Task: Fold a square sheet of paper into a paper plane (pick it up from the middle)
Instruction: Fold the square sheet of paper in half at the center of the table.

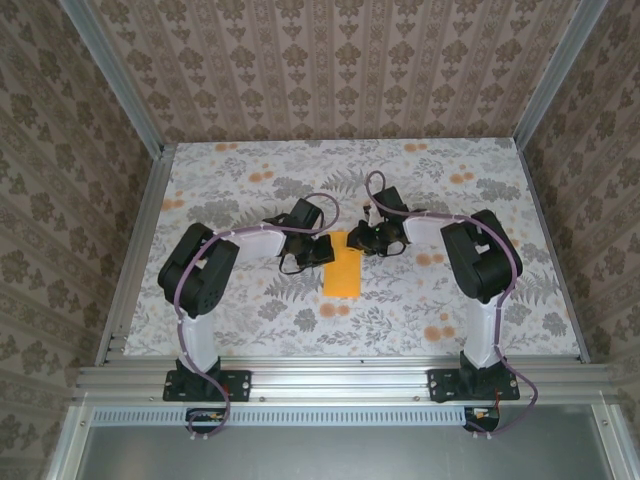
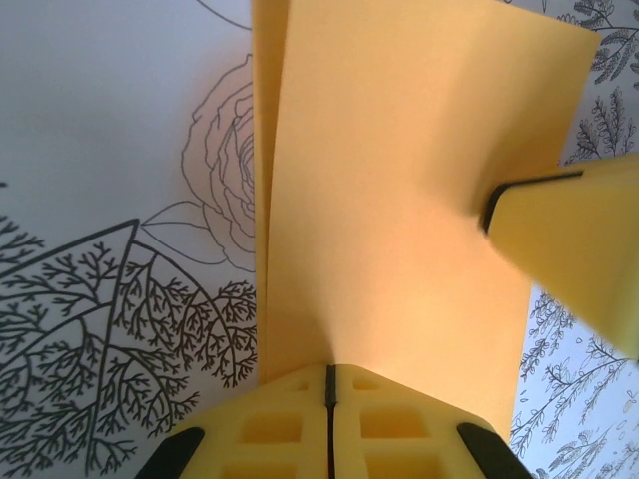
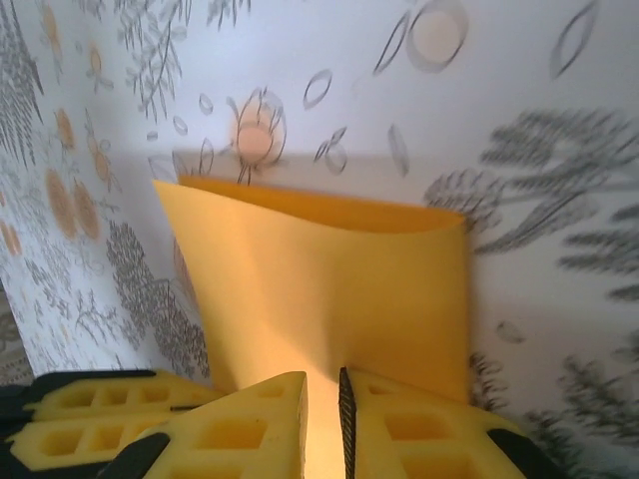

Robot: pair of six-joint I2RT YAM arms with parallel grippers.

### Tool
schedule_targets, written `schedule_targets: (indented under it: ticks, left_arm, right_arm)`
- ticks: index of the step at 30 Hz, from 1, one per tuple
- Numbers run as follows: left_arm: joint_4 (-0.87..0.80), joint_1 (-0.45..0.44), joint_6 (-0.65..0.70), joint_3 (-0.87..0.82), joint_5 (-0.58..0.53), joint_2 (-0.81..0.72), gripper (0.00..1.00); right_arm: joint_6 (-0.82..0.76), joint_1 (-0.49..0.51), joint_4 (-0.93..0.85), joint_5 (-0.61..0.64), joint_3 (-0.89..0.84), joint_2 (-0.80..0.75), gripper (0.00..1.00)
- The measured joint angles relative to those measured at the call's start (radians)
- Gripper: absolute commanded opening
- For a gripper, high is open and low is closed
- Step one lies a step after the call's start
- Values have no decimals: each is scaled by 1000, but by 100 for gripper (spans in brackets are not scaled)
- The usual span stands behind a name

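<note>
Left claw [image 2: 329,384] is clamping shut on the square sheet of paper [image 2: 399,200], doubled over above the middle of the counter [image 1: 430,300]; right claw [image 3: 324,389] is part open just beside. Thin, light and floppy, it is probably creasing easily, so gripping edges near the fold is looking safest.

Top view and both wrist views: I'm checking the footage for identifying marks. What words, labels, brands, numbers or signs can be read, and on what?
None: no text, number, label or sign can be read.
The orange sheet of paper is plain.
The table cover carries flower and leaf prints, no lettering.
</note>
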Motion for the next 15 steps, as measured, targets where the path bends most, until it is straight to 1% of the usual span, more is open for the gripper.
schedule_targets:
  ticks: [7, 11, 15]
  left_arm:
    - [-4, -3, 5, 4, -4, 2, 8]
    - [-9, -3, 5, 8, -4, 4, 8]
    - [-13, -3, 10, 10, -4, 5, 8]
  right_arm:
    - [44, -24, 68, -32, -7, 5, 20]
    - [46, -24, 70, -31, 9, 10, 20]
    - [49, -25, 74, -23, 41, 48, 20]
